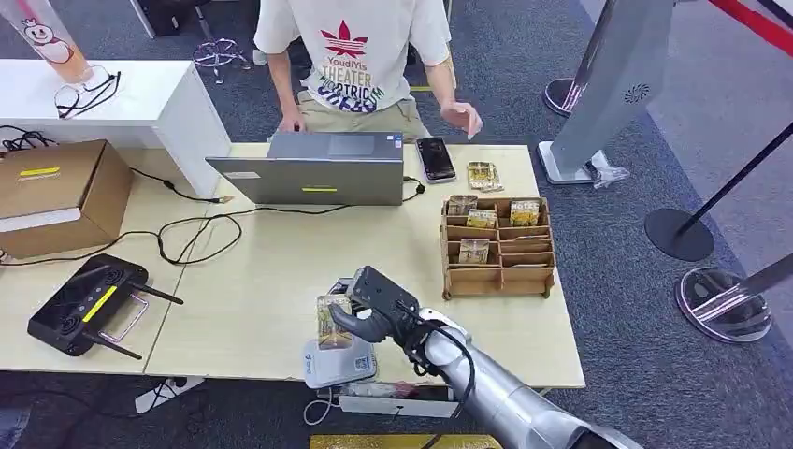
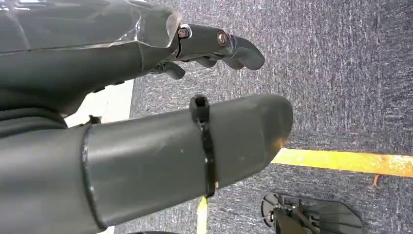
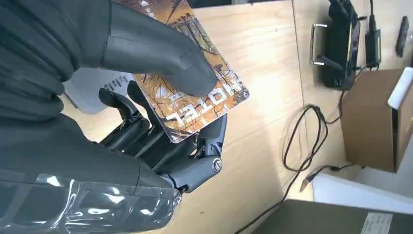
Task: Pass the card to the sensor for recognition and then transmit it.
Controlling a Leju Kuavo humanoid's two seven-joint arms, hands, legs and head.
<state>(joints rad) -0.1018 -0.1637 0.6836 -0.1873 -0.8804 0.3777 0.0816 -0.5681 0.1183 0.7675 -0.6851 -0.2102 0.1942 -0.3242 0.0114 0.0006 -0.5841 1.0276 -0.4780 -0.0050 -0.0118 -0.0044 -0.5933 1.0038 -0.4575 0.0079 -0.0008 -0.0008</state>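
My right hand (image 1: 374, 307) holds a brown hotel card (image 1: 333, 321) near the table's front edge, directly over the white sensor box (image 1: 338, 363). In the right wrist view the card (image 3: 195, 95) is pinched between the thick thumb (image 3: 160, 53) and the darker fingers (image 3: 165, 151), its "HOTEL" lettering showing. My left hand (image 2: 160, 122) hangs beside the table over the dark carpet, fingers loosely curled, holding nothing. A wooden card rack (image 1: 497, 245) with more cards stands to the right on the table.
A person in a white T-shirt (image 1: 360, 56) sits at the far side behind a grey laptop (image 1: 313, 168), one hand near a phone (image 1: 435, 157). A cardboard box (image 1: 56, 192), black controller (image 1: 84, 304) and cables lie on the left. Stanchion bases stand right.
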